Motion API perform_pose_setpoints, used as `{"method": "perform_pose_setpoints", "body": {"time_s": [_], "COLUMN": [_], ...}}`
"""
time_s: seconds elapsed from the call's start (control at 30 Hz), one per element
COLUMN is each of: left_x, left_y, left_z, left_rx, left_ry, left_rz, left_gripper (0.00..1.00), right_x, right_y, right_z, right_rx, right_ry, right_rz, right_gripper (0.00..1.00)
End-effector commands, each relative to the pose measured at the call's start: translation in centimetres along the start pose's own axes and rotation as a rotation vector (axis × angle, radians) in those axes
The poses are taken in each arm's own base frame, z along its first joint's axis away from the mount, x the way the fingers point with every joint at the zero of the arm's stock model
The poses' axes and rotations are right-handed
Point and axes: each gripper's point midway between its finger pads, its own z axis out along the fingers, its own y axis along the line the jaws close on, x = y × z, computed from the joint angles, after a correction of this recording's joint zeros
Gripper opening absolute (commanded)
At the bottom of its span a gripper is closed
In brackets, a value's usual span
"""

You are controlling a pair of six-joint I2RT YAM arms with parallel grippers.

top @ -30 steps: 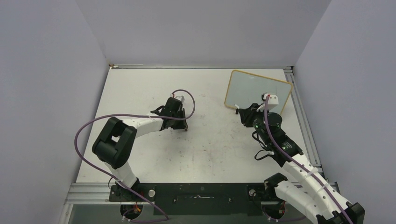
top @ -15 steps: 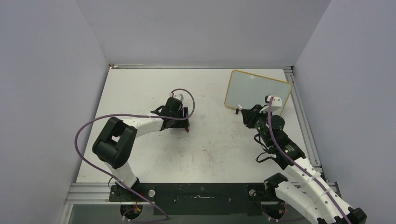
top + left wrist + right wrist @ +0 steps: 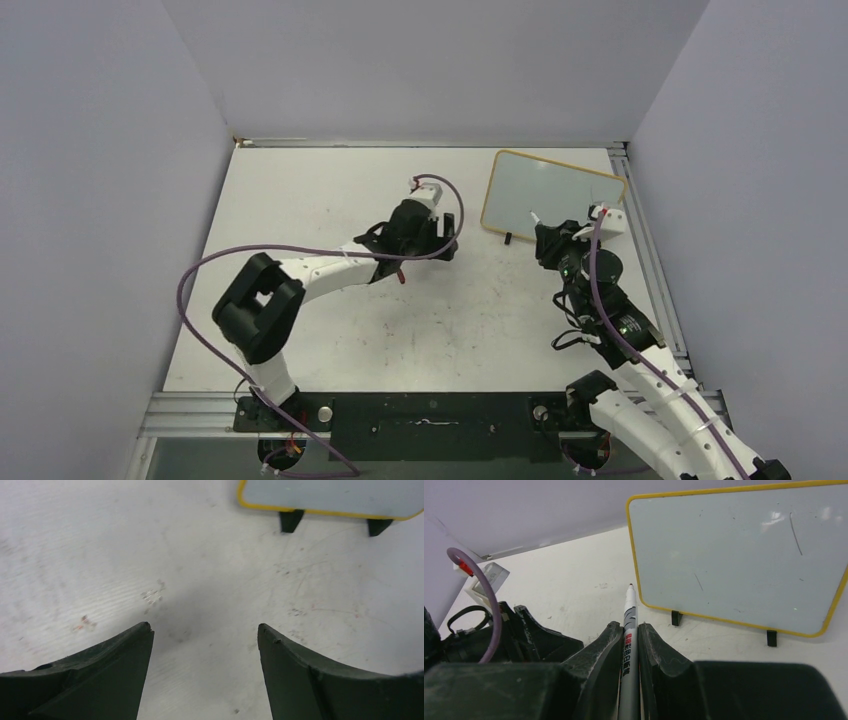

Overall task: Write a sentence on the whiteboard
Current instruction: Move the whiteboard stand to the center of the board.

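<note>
The table is white and scuffed with faint red and dark marks, closed in by pale grey walls on three sides. A small red thing lies beside the left arm – too small to identify. The whiteboard stands at the far right on black feet, its face showing only a few faint strokes. The right gripper sits just in front of it, clamped on a marker whose tip points toward the board without touching. The left gripper – jaws spread, empty – hangs left of the board.

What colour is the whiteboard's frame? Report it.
The whiteboard has a yellow frame, clearest in the right wrist view.
</note>
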Motion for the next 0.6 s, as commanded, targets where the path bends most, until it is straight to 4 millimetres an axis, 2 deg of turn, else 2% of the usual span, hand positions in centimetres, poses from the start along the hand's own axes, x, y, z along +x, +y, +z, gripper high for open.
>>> {"method": "perform_pose_setpoints", "body": {"time_s": [0.0, 0.13, 0.2, 0.27, 0.43, 0.57], "left_x": [-3.6, -3.9, -3.8, -2.8, -1.9, -1.2], "left_y": [-6.8, -10.7, -12.0, -12.3, -12.6, -13.6], "left_z": [2.9, 5.7, 7.2, 9.3, 12.7, 14.1], "left_rx": [0.158, 0.244, 0.26, 0.247, 0.221, 0.203], "left_ry": [-0.129, -0.161, -0.17, -0.156, -0.144, -0.134], "left_rz": [-0.003, -0.013, -0.003, 0.002, 0.013, 0.065], "left_gripper": [0.73, 0.72, 0.71, 0.69, 0.64, 0.63], "right_x": [-5.2, -6.2, -6.7, -7.4, -8.0, -7.8], "right_y": [-0.4, 0.1, 0.2, 0.2, 0.2, -0.1], "right_z": [-0.5, -0.4, -0.5, -0.7, -1.2, -1.2], "right_rx": [0.056, 0.037, 0.033, 0.033, 0.027, 0.036], "right_ry": [-0.155, -0.192, -0.21, -0.238, -0.259, -0.26], "right_rz": [0.016, 0.014, 0.011, 0.013, 0.016, 0.008], "right_gripper": [0.05, 0.05, 0.05, 0.05, 0.05, 0.05]}}
